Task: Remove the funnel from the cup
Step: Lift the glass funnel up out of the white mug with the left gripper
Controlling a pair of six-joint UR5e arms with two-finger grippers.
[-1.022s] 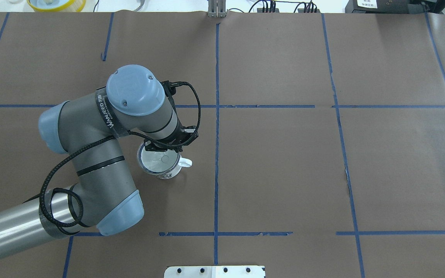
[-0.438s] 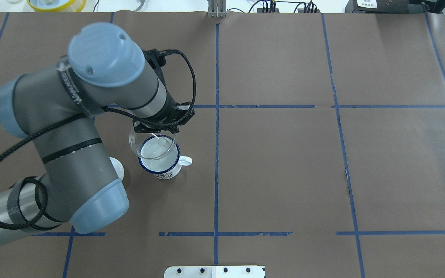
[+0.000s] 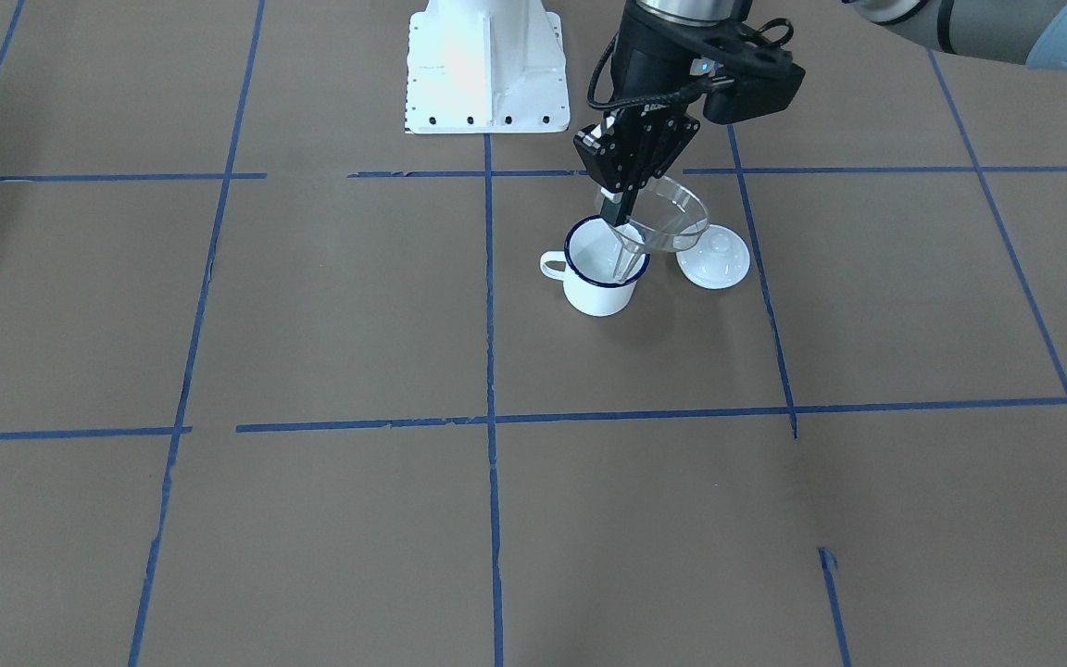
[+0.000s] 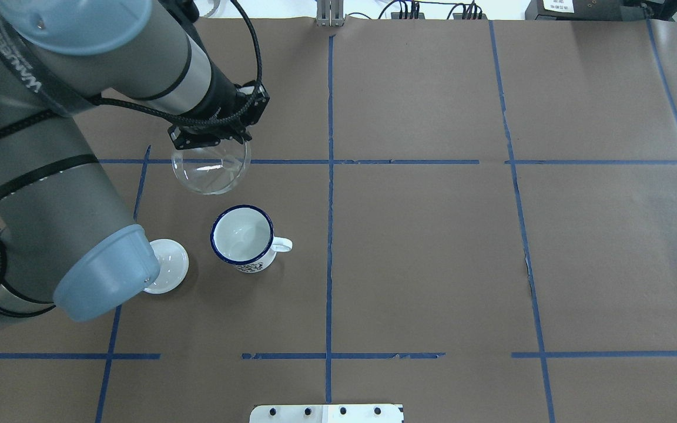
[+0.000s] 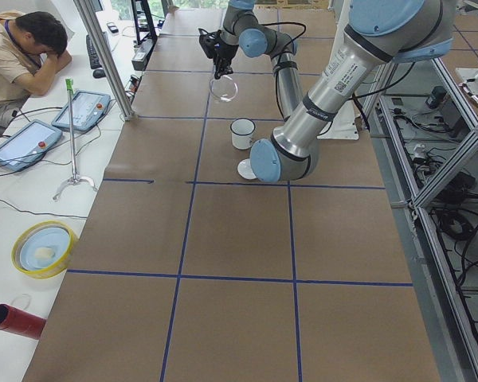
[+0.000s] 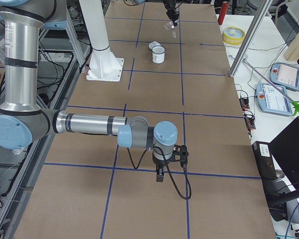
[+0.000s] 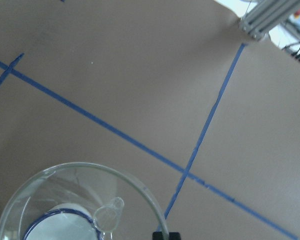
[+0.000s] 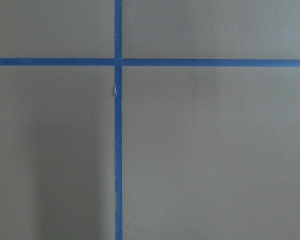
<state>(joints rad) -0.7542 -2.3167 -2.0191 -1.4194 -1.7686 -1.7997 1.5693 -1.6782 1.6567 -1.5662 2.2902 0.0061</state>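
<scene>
My left gripper (image 4: 214, 141) is shut on the rim of the clear funnel (image 4: 211, 171) and holds it in the air, clear of the cup. The white cup with a dark blue rim (image 4: 241, 237) stands upright and empty on the brown table, handle to the right. In the front-facing view the funnel (image 3: 672, 215) hangs tilted from the gripper (image 3: 623, 206), just above and beside the cup (image 3: 598, 280). The left wrist view shows the funnel (image 7: 65, 195) with the cup rim below it. My right gripper (image 6: 160, 174) hangs low over the table far away; it is open.
A white domed lid with a knob (image 4: 166, 264) lies left of the cup, partly under my left elbow. The white robot base plate (image 3: 484, 74) is at the table edge. An operator (image 5: 20, 48), tablets and a yellow bowl (image 5: 44, 248) are beside the table.
My left gripper has lifted the funnel up out of the cup and carried it away towards the far left. The cup has stayed in place, and the lid has come into view.
</scene>
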